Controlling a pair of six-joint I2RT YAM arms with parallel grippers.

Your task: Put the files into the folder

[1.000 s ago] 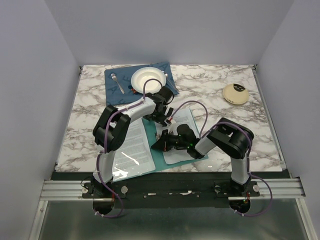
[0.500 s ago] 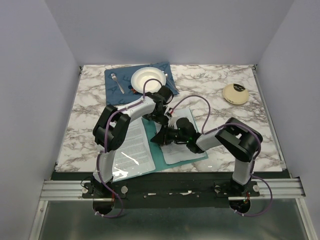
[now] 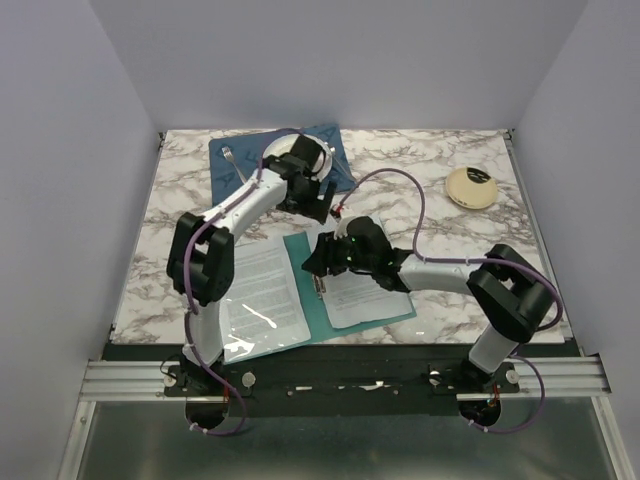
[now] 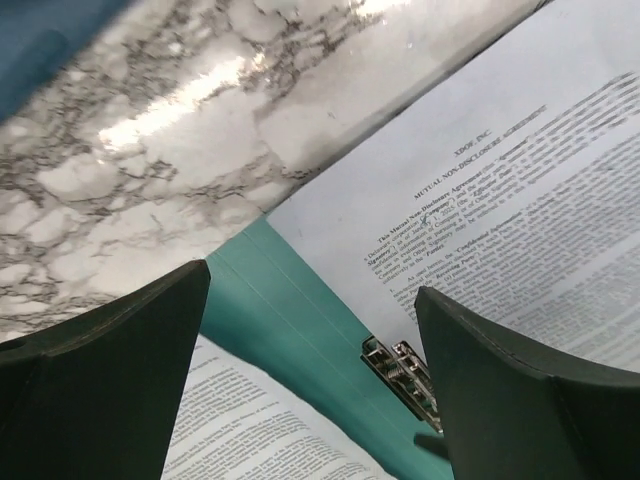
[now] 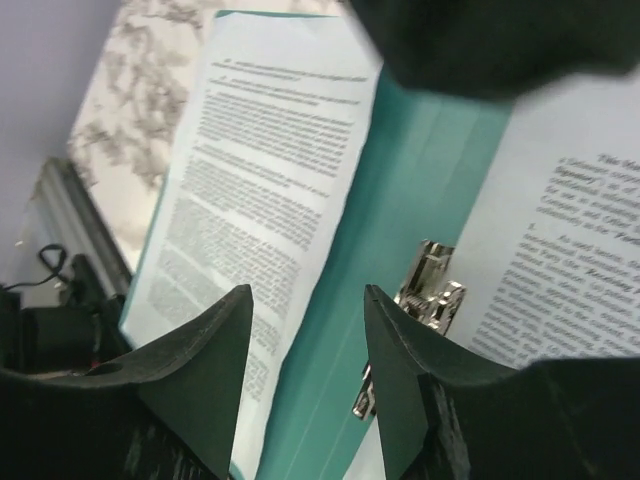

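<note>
The teal folder [image 3: 312,300] lies open near the table's front edge, with its metal clip [image 3: 322,288] on the spine. The files [image 3: 365,285], white printed sheets, lie on its right half, their left edge by the clip [image 5: 430,290]. Another printed page [image 3: 258,295] covers the left half under a glossy pocket. My right gripper [image 3: 316,257] hovers low over the spine, open, with nothing between its fingers. My left gripper [image 3: 318,203] is raised beyond the folder's far edge, wide open and empty, looking down on the folder [image 4: 290,320] and files [image 4: 520,200].
A dark blue placemat [image 3: 235,180] at the far left carries a fork [image 3: 236,165] and a white plate [image 3: 285,150], partly hidden by my left arm. A cream round object [image 3: 471,187] sits at the far right. Marble table [image 4: 150,150] surrounds the folder.
My right gripper has opened and lifted up off the spine as that arm stretched out. My left gripper has pulled away from the folder toward the plate.
</note>
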